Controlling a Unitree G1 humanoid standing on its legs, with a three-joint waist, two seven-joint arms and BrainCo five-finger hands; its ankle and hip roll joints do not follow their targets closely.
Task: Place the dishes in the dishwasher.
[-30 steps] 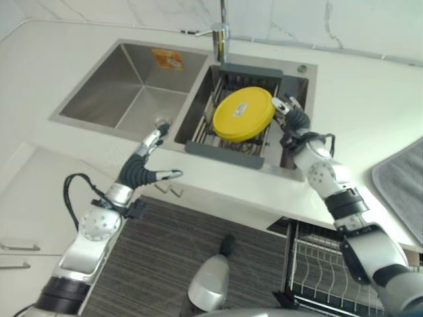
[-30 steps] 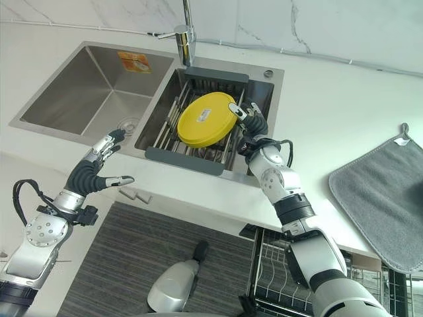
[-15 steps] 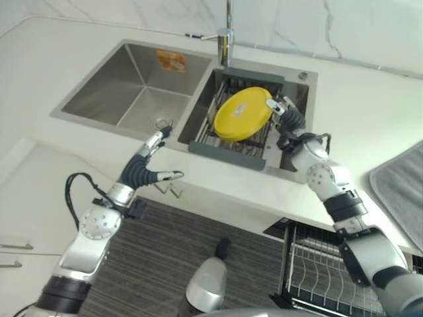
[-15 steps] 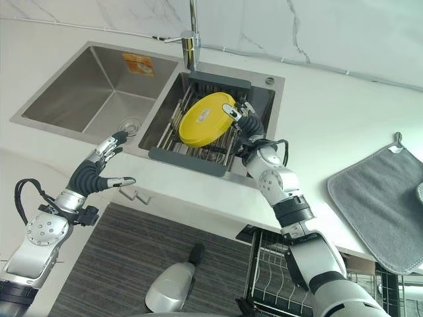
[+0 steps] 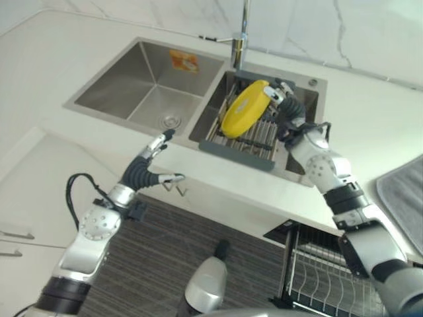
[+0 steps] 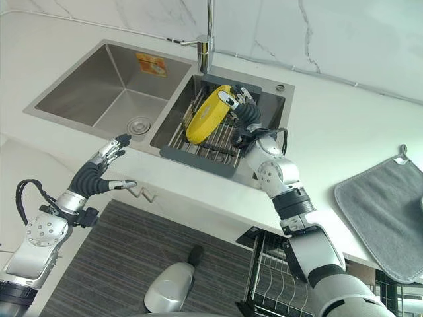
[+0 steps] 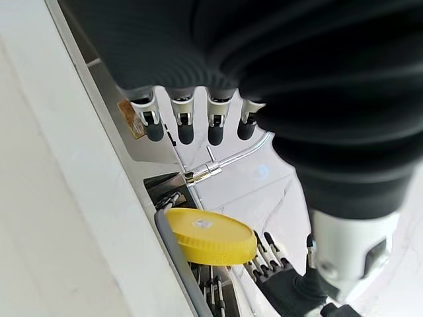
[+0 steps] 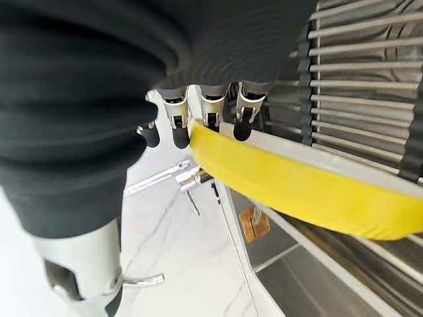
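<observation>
grey towel (image 6: 386, 218) cut off at the frame edge.

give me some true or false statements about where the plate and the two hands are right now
1. The right hand has its fingers on the rim of the yellow plate. True.
2. The yellow plate lies flat on the counter. False: it is tilted up on edge over the dish rack in the sink's right basin.
3. The left hand holds a cup. False: it is open and holds nothing, out in front of the counter edge.
4. The left basin of the sink holds a stack of dishes. False: no dishes are in it.
5. A grey mat lies on the counter to the robot's right. True.
</observation>
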